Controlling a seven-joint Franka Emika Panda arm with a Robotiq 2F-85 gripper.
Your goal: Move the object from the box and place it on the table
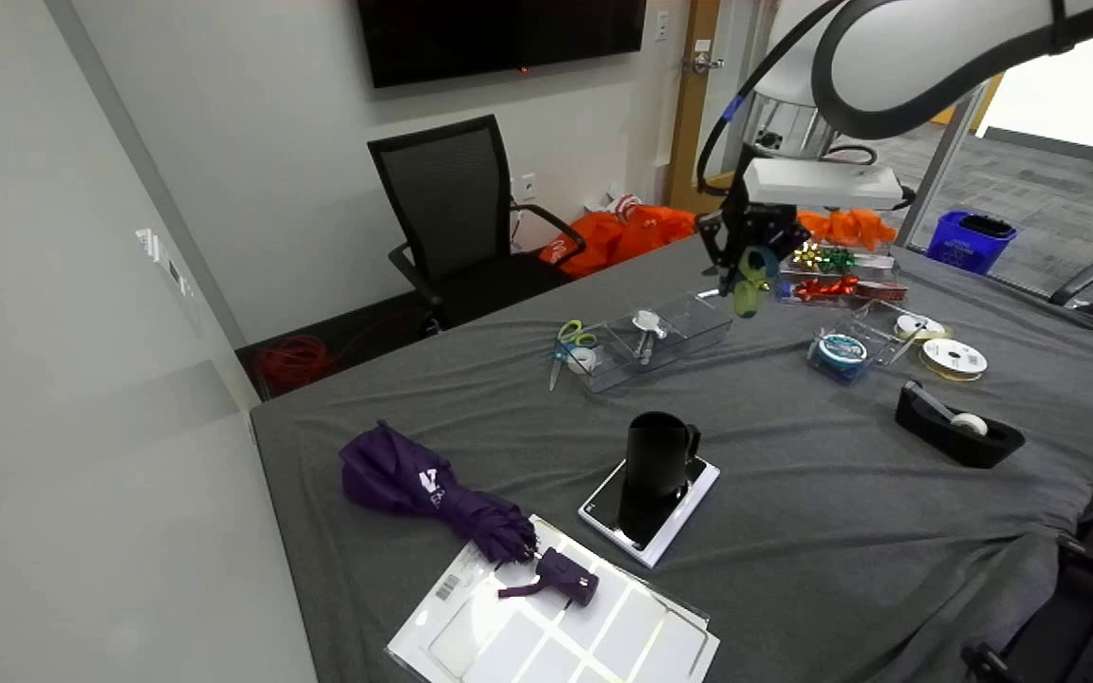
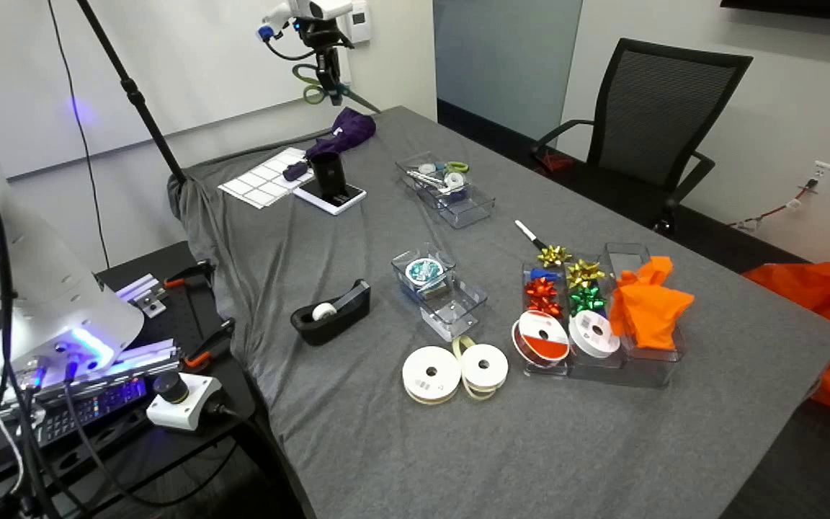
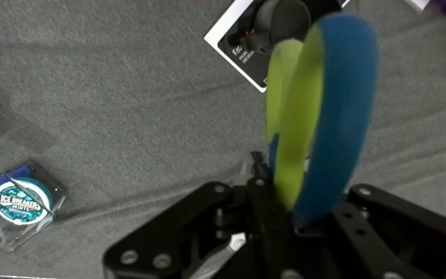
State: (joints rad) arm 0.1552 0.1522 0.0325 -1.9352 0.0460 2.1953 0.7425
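Lime-and-blue scissors (image 3: 339, 116) aloft over the table (image 1: 798, 503)

Gripped near their middle and well above the table, the scissors are presumably the object to set down; the gripper (image 2: 333, 94) is narrow, closed on them. In an exterior view their long axis runs from 2 loops on the left to blades slanting down to the right, so the coming move likely turns on bringing that slant level, lest the tips snag the grey cloth (image 2: 588, 447) first. In the wrist view the loops point toward the black mug (image 1: 657, 451), upright on the white-edged box (image 1: 675, 519).

Which box the task means is uncertain: clear plastic bins (image 1: 689, 334), thin-walled and hard, lie farther off in an exterior view, a 2nd pair of scissors (image 1: 561, 351) at their left end. The loops look like smooth moulded plastic, blue outside and lime within; the box top is flat and glossy black. Matte fabric, wrinkled into long folds, covers the table. Between the box and the black tape dispenser (image 1: 950, 441) it spreads wide, a likely place to lay the scissors.
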